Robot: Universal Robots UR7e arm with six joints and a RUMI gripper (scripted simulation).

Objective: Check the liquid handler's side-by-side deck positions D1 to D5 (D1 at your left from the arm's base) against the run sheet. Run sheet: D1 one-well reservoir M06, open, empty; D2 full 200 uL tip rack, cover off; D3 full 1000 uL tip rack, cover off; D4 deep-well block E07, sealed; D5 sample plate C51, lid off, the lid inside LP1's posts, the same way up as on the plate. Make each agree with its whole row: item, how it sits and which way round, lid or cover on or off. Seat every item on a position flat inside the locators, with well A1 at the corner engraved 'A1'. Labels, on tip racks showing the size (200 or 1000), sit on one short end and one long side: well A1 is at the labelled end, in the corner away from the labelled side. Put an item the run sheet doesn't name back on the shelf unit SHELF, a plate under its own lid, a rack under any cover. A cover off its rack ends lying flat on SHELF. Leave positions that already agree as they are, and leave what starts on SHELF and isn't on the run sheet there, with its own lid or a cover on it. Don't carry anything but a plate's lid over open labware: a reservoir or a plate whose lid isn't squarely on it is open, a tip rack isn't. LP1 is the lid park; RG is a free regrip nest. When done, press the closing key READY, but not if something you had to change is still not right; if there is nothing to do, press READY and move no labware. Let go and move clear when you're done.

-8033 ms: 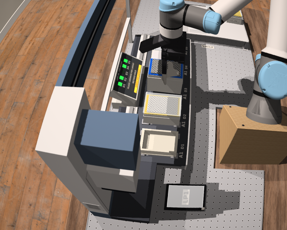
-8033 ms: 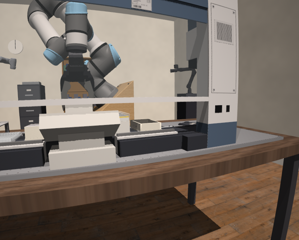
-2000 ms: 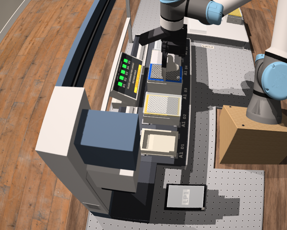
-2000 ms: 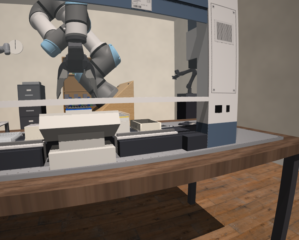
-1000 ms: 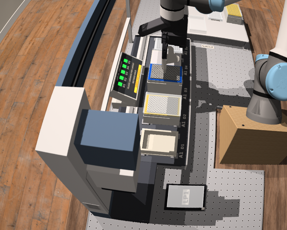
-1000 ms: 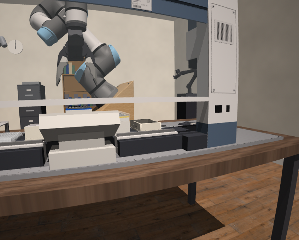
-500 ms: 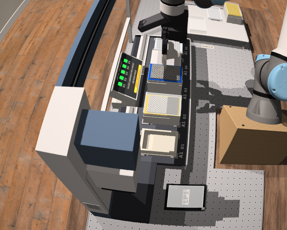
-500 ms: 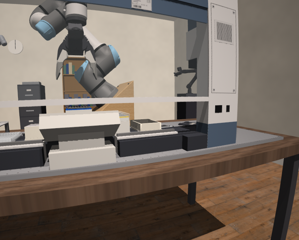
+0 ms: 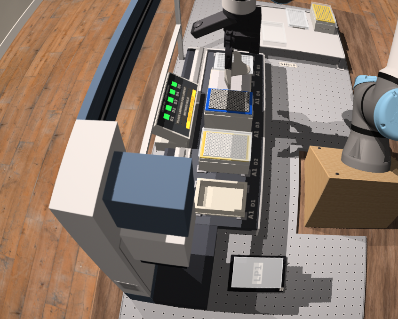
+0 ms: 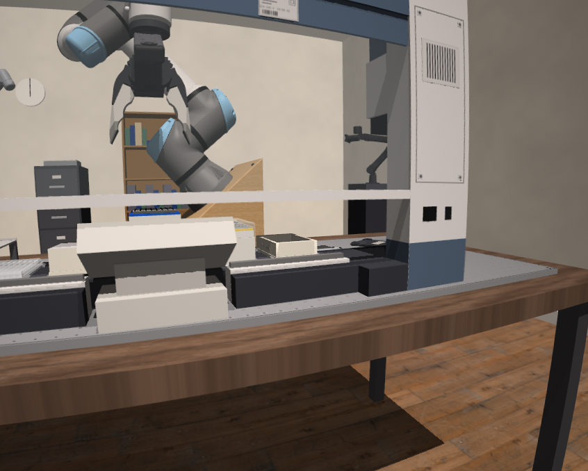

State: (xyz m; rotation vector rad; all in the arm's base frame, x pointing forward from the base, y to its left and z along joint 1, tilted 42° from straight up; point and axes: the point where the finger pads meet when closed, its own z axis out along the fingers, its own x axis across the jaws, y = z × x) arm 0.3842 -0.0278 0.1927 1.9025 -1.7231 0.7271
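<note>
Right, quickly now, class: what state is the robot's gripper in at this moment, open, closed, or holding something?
Gripper: open and holding nothing, its fingers spread wide, high above the row of trays.

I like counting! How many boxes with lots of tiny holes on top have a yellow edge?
2. One yellow tip rack sits on the deck at D2, between the blue rack and the open reservoir. The other stands on SHELF's far corner. The arm may hide more.

Open cream reservoir (image 9: 220,198) D1, yellow rack (image 9: 226,145) D2, blue rack (image 9: 229,100) D3
</note>
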